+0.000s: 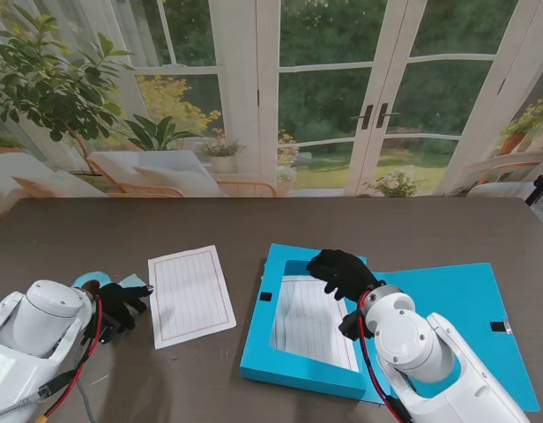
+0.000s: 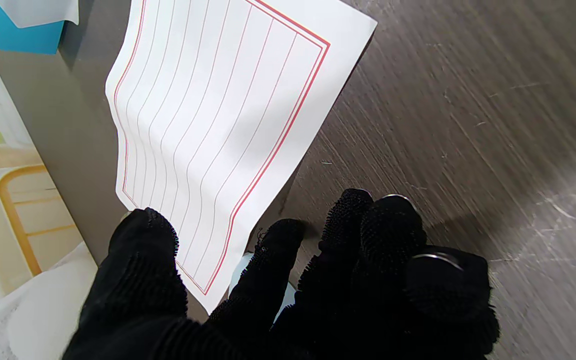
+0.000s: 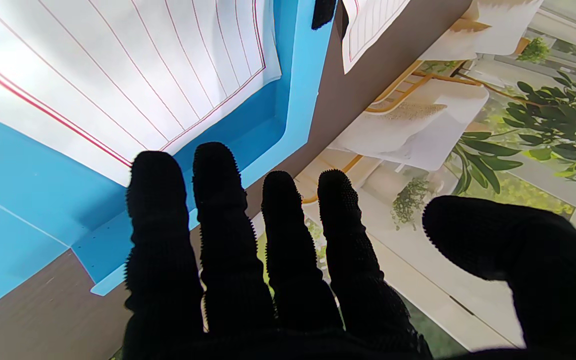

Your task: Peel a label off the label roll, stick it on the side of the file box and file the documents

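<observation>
Thin white paper, ruled with red lines, is what must be handled now. One loose sheet (image 1: pixel 191 294) lies flat on the dark wooden table (image 1: pixel 254 225), between the left hand (image 1: pixel 120 304) and the blue file box (image 1: pixel 293 352). A second sheet (image 1: pixel 311 319) is already inside the open box, whose lid (image 1: pixel 470 317) lies flat to the right.

The loose sheet seems very light and soft. In the left wrist view it is a little wavy, and its near corner stands slightly up from the table, so I judge this corner or the near edge to be the best place to take hold. A flat sheet is difficult to pinch from above; one finger under the raised corner and the thumb on top should work. It can slip on the smooth table or fold if pressed hard.

The left hand is at the near left edge of this sheet. Its thumb (image 2: pixel 143 250) touches or covers the corner, and the other fingers (image 2: pixel 388 235) are bent beside it; I cannot tell whether the paper is really grasped. Behind this hand a pale blue round thing, perhaps the label roll (image 1: pixel 91 280), shows partly.

The right hand (image 1: pixel 342 271) hovers over the far edge of the box with its fingers (image 3: pixel 218 190) stretched and apart, holding nothing.
</observation>
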Action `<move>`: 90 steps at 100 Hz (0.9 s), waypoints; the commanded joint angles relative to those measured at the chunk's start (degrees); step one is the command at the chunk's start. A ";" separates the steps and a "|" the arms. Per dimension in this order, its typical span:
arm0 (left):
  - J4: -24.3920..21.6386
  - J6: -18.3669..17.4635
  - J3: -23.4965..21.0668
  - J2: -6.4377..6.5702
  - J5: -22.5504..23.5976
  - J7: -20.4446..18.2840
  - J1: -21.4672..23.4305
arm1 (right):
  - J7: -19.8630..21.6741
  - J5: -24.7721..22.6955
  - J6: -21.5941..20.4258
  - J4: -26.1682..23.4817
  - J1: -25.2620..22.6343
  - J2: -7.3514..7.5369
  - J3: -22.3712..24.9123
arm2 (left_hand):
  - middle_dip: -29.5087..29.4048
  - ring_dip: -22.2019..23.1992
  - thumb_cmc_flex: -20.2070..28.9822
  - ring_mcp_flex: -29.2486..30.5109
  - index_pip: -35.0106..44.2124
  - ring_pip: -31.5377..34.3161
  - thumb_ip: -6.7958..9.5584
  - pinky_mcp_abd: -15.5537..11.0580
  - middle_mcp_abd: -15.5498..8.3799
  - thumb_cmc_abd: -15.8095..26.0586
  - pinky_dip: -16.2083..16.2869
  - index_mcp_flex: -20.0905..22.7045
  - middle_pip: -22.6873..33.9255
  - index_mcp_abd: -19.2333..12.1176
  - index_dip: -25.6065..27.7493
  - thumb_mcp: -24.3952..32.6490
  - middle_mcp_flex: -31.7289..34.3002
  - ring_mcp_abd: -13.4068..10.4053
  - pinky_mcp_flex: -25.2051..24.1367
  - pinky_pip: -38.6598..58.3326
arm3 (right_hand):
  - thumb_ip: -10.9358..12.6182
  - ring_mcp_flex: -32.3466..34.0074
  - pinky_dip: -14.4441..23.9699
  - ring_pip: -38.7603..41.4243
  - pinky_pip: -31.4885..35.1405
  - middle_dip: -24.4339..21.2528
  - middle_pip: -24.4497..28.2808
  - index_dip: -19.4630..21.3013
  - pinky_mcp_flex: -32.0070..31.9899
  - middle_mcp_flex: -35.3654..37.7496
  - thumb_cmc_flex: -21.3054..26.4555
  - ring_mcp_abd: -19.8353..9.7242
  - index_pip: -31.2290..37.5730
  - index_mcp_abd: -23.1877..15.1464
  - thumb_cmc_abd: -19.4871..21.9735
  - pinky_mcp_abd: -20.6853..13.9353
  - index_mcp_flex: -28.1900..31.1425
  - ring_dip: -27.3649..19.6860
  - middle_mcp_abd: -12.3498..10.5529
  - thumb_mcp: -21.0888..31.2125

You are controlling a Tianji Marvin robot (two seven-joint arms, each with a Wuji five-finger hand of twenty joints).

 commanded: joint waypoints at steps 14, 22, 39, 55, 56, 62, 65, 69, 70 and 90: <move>-0.85 0.62 0.14 -0.47 -0.62 -0.93 0.88 | 0.63 0.16 -0.01 0.16 -0.44 -0.32 -0.15 | 0.19 0.83 1.55 -1.70 -0.29 2.42 2.20 -3.80 1.10 1.93 0.21 -0.04 0.56 -1.35 -0.17 -1.34 -0.48 1.24 -1.08 1.37 | 0.73 -1.50 1.85 -0.03 -1.08 -0.14 -0.81 -0.31 -22.17 1.11 0.07 0.43 -0.62 -0.06 1.54 0.77 0.17 0.14 0.81 -1.54; -1.09 0.85 0.23 -0.53 -0.78 -0.76 1.04 | 0.56 0.23 0.03 0.20 -0.47 -0.35 -0.12 | 0.17 0.89 1.71 -1.85 -0.14 2.35 2.21 -3.92 1.07 1.85 0.43 0.33 0.52 -1.72 -0.12 -1.31 -0.59 1.25 -1.33 1.17 | 0.76 -1.57 1.88 -0.02 -1.11 -0.13 -0.77 -0.29 -22.18 1.18 0.12 0.49 -0.58 0.01 1.57 0.77 0.29 0.15 0.88 -1.56; -1.52 0.76 0.22 -0.91 -1.36 0.33 1.61 | 0.52 0.50 0.17 0.24 -0.57 -0.38 0.01 | 0.16 0.97 2.34 -1.90 0.16 2.30 2.25 -3.95 1.08 1.64 0.77 1.17 0.58 -2.78 -0.01 -1.14 -0.54 1.35 -1.46 0.99 | 0.90 -1.61 1.93 -0.01 -1.20 -0.13 -0.75 -0.30 -22.28 1.17 0.34 0.51 -0.60 0.09 1.59 0.82 0.30 0.14 0.94 -1.54; -1.66 0.43 0.11 -1.20 -1.81 1.04 2.12 | 0.40 1.00 0.47 0.28 -0.58 -0.47 -0.03 | 0.14 1.04 2.89 -2.64 0.38 2.02 2.28 -4.13 0.97 1.42 1.16 1.81 0.46 -3.77 0.08 -1.05 -1.06 1.37 -2.49 0.43 | 1.06 -1.64 1.98 0.02 -1.29 -0.15 -0.74 -0.31 -22.36 1.17 0.61 0.54 -0.63 0.29 1.68 0.80 0.41 0.13 1.14 -1.49; -1.67 0.41 0.10 -1.23 -1.84 1.10 2.16 | 0.40 1.02 0.48 0.28 -0.57 -0.47 -0.04 | 0.14 1.04 2.98 -2.65 0.41 2.02 2.29 -4.14 0.96 1.39 1.19 1.88 0.46 -3.79 0.09 -1.02 -1.07 1.39 -2.57 0.39 | 1.07 -1.65 1.98 0.02 -1.30 -0.15 -0.74 -0.31 -22.36 1.18 0.63 0.56 -0.63 0.30 1.68 0.81 0.42 0.13 1.14 -1.49; -1.77 0.28 0.02 -1.32 -1.99 1.34 2.34 | 0.37 1.07 0.49 0.34 -0.55 -0.49 -0.08 | 0.12 1.08 3.10 -3.14 0.44 1.82 2.29 -4.26 0.89 1.35 1.47 1.99 0.35 -4.44 0.11 -1.06 -1.47 1.30 -3.29 -0.03 | 1.13 -1.61 2.01 0.07 -1.31 -0.17 -0.76 -0.32 -22.36 1.09 0.68 0.61 -0.66 0.28 1.69 0.84 0.42 0.15 1.15 -1.50; -1.74 0.18 0.01 -1.36 -1.98 1.47 2.40 | 0.38 1.08 0.47 0.36 -0.54 -0.48 -0.09 | 0.12 1.11 3.18 -3.20 0.51 1.80 2.30 -4.29 0.90 1.29 1.58 2.19 0.34 -4.62 0.14 -1.05 -1.54 1.29 -3.37 -0.11 | 1.15 -1.67 2.02 0.05 -1.32 -0.16 -0.74 -0.32 -22.36 1.13 0.66 0.64 -0.68 0.29 1.75 0.82 0.39 0.14 1.08 -1.54; -1.65 0.03 0.02 -1.40 -1.86 1.61 2.43 | 0.40 1.14 0.48 0.37 -0.53 -0.49 -0.10 | 0.16 1.13 3.12 -3.17 0.53 1.79 2.29 -4.31 0.78 1.28 1.70 2.25 0.44 -4.57 0.14 -1.10 -1.41 1.29 -3.49 -0.21 | 1.19 -1.61 2.04 0.09 -1.33 -0.16 -0.71 -0.31 -22.36 1.16 0.67 0.68 -0.66 0.31 1.69 0.82 0.48 0.14 1.18 -1.57; -1.65 0.02 0.03 -1.40 -1.82 1.63 2.43 | 0.40 1.15 0.48 0.37 -0.53 -0.49 -0.10 | 0.16 1.13 3.14 -3.17 0.51 1.78 2.29 -4.32 0.80 1.26 1.74 2.22 0.44 -4.42 0.14 -1.10 -1.41 1.29 -3.54 -0.25 | 1.19 -1.61 2.04 0.10 -1.33 -0.16 -0.71 -0.31 -22.36 1.16 0.66 0.66 -0.66 0.30 1.72 0.81 0.48 0.15 1.11 -1.58; -2.19 1.02 0.32 -1.35 -1.09 1.99 2.61 | 0.35 1.32 0.44 0.49 -0.52 -0.52 -0.14 | -0.02 1.11 3.03 -3.52 -0.33 1.37 2.30 -4.48 0.67 1.20 2.37 0.10 0.26 -2.66 -0.12 -1.19 -1.67 1.18 -4.23 -0.92 | 1.33 -1.70 2.11 0.08 -1.42 -0.18 -0.69 -0.31 -22.46 1.11 0.75 0.59 -0.70 0.36 1.76 0.81 0.46 0.11 1.14 -1.64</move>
